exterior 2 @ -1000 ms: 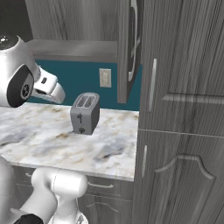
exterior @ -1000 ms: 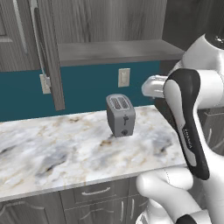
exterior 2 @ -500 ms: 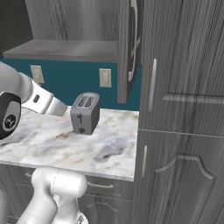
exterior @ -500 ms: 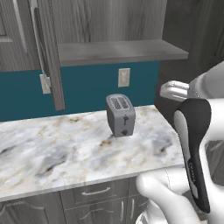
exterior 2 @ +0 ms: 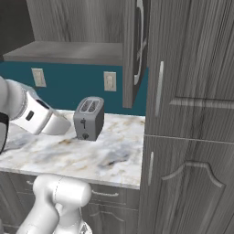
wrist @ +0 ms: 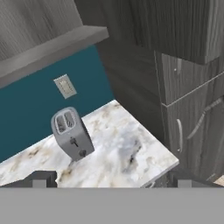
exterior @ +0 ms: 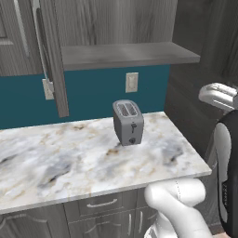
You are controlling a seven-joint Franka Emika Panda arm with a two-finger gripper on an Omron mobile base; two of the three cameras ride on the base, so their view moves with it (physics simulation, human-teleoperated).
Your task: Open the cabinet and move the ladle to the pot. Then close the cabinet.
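The white arm rises at the near edge, its jaws spread wide and holding nothing above the marbled table [exterior: 69, 162]. A boxy grey two-slot toaster [exterior: 128, 122] stands upright near the teal back wall. Beyond, the cabinet [exterior: 125, 55] of dark wood-grain has its door [exterior: 50, 56] swung open, grey shelf bare.

My two dark finger tips [wrist: 43, 178] poke up only as stubs at the bottom of the hand view. The dark grey wood-grain wall cabinet [exterior: 111, 28] runs off the top of both base views (its plain grey shelf [exterior: 125, 55] shows edge-on), so I cannot tell what sits inside.
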